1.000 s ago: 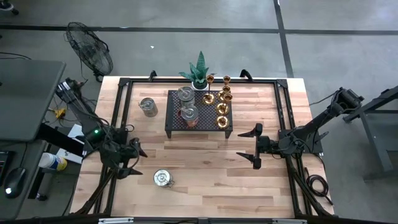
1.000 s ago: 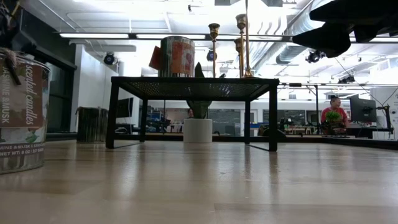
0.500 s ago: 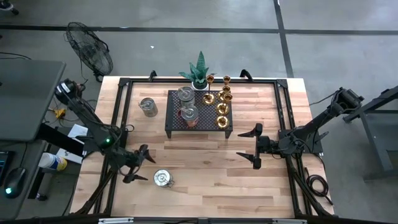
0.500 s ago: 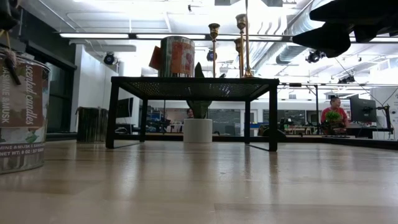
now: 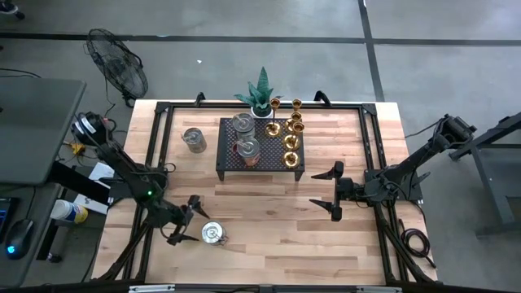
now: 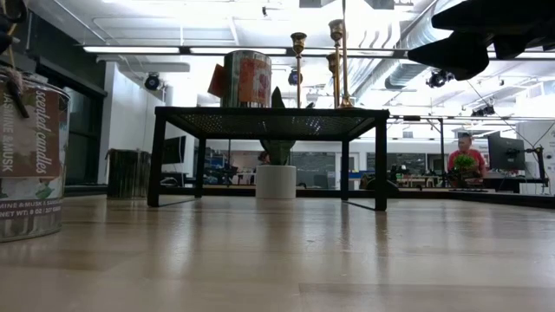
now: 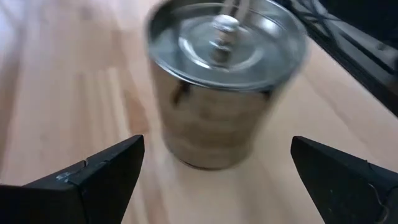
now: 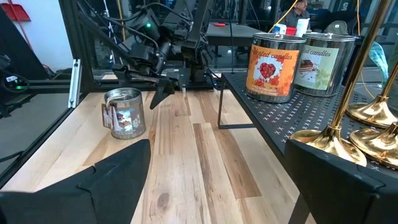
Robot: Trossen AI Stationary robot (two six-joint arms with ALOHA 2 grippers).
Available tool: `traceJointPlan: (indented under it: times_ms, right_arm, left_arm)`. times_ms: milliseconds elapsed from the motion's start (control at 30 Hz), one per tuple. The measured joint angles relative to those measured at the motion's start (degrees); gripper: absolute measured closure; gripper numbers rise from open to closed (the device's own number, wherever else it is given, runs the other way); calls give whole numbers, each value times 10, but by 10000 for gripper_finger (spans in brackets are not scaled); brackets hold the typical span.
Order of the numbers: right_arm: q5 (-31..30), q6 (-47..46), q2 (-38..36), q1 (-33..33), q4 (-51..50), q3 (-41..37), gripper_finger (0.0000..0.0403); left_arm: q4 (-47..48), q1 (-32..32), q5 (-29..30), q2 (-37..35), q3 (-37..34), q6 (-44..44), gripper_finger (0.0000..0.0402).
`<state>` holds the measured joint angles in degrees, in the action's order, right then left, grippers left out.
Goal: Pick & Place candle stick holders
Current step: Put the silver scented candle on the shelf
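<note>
One silvery tin [image 5: 212, 233] stands alone on the table, well in front of the black rack [image 5: 260, 149], and the left gripper [image 5: 188, 220] is just beside it with its fingers spread wide, the tin straight ahead between them but not yet touched. The tin stands upright, so its long axis is vertical and the fingers can pass on both sides. Compared with a second ago, the left arm has moved forward from the table's left edge toward this tin. The right gripper [image 5: 334, 193], also spread and empty, waits to the right of the rack. The gold holders [image 5: 291, 130] stand on the rack's right part.
</note>
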<state>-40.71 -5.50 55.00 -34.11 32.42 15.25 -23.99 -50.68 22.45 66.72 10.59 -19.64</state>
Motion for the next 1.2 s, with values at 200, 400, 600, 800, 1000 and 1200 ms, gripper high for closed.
traceJointPlan:
  times_ms: [200, 400, 600, 800, 1000, 1200]
  right_arm:
    - [0, 0, 0, 0, 0, 0, 41]
    - [0, 0, 0, 0, 0, 0, 41]
    - [0, 0, 0, 0, 0, 0, 41]
    - [0, 0, 0, 0, 0, 0, 41]
    - [0, 0, 0, 0, 0, 0, 41]
    - [0, 0, 0, 0, 0, 0, 41]
  left_arm:
    - [-26, 0, 31, 26, 0, -2, 2]
    - [-35, -1, -2, 45, 0, -14, 2]
    - [-93, -1, 19, 73, 1, 76, 2]
    - [-157, -1, 30, 131, 0, 90, 2]
    - [-252, 0, 38, 202, 3, 104, 2]
    - [-331, 0, 44, 257, 15, 94, 2]
